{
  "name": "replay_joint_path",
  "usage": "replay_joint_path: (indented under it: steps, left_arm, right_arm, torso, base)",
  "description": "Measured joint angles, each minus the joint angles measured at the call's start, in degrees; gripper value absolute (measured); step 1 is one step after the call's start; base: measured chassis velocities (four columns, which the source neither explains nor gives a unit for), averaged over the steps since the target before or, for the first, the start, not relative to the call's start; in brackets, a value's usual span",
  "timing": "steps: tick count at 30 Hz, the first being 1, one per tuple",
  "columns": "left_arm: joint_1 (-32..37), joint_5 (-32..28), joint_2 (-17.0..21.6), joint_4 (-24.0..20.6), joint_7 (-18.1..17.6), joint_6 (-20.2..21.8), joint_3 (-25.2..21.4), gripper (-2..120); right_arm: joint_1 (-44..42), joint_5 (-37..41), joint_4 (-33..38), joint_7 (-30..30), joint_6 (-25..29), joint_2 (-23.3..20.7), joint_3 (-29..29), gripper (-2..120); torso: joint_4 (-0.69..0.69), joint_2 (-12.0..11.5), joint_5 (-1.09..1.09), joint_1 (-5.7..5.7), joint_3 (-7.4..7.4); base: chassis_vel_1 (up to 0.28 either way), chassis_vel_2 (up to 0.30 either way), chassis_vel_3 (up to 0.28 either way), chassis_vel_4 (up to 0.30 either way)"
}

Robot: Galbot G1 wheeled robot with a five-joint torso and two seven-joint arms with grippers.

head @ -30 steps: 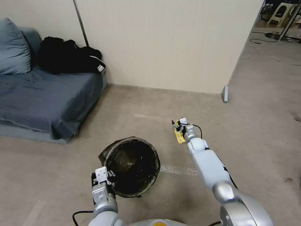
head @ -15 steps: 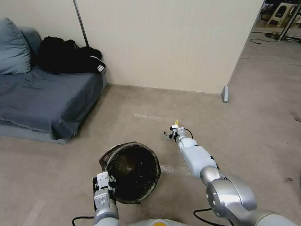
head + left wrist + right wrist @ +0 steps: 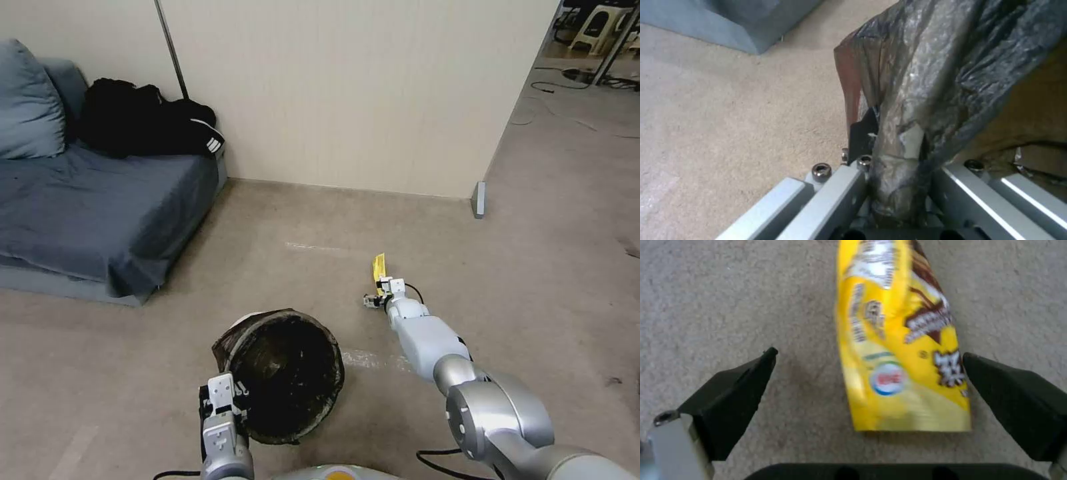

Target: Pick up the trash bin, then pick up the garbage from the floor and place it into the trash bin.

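In the lower centre of the head view, the trash bin (image 3: 288, 373) hangs just above the carpet, its dark crinkled bag folded over the rim and its mouth tipped toward the camera. The left gripper (image 3: 223, 403) sits at the bin's near left rim, at the bottom of the frame; in the left wrist view its fingers (image 3: 835, 193) are clamped on the bag-covered rim (image 3: 898, 156), which runs up between them.

The right arm stretches from the lower right corner toward the middle of the head view, with the right gripper (image 3: 379, 298) low over the floor (image 3: 467, 267), right of the bin and apart from it. Just beyond it lies the yellow wrapper (image 3: 379, 267), flat on the carpet. In the right wrist view the black fingers (image 3: 733, 396) are spread wide, and the wrapper (image 3: 900, 350) lies between them, nearer one of them, touching neither.

At the left edge of the head view stands a blue sofa (image 3: 87, 207) with black clothes (image 3: 147, 127) piled on it.
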Motion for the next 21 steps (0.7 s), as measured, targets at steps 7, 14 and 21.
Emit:
replay_joint_path:
  steps: [7, 14, 21]
  left_arm:
    - [0.4, 0.66, -0.02, -0.31, 0.03, -0.29, 0.46, 0]
    - [0.38, 0.98, -0.01, -0.41, 0.04, -0.43, 0.76, 0]
    - [0.33, 1.01, -0.02, -0.42, 0.05, -0.44, 0.89, 0]
  right_arm:
    - [-0.34, 1.25, -0.32, -1.2, 0.34, -0.08, 0.14, 80]
    - [-0.81, 2.16, 0.14, -1.23, 0.61, -0.55, 0.02, 52]
    - [-1.32, 2.37, 0.84, -1.36, 1.05, -0.48, -0.28, 27]
  torso:
    - [0.01, 0.0, -0.01, 0.0, 0.0]
    - [0.0, 0.0, -0.01, 0.0, -0.01]
    - [0.01, 0.0, 0.02, 0.0, -0.01]
  base:
    - [0.0, 0.0, 0.0, 0.0]
    - [0.0, 0.0, 0.0, 0.0]
    - [0.0, 0.0, 0.0, 0.0]
